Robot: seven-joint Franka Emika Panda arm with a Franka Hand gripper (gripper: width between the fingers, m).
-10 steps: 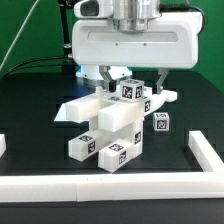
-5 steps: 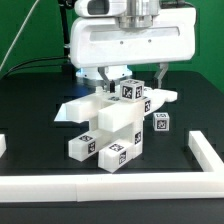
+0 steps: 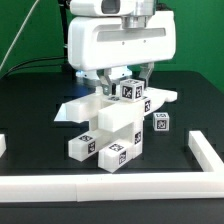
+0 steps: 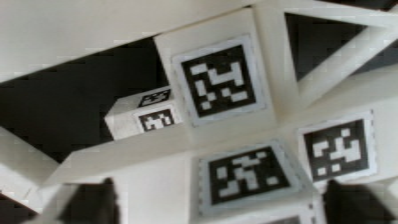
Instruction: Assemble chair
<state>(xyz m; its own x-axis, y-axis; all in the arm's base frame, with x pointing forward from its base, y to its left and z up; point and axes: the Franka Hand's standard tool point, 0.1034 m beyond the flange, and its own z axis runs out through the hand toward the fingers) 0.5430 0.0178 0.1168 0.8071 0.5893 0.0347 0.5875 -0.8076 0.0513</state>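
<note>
Now that the hand (image 3: 127, 79) has shifted sideways above the chair (image 3: 112, 125), half-built on the bench (image 3: 35, 120), its fingers (image 3: 148, 72) have opened a little wider beside the top block (image 3: 130, 91); whether they grip yet I cannot tell, though a pick-up seems near.

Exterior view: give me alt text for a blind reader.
A white robot hand hangs over a cluster of white tagged chair parts on a black table, straddling the top block. A white rail edges the front.
</note>
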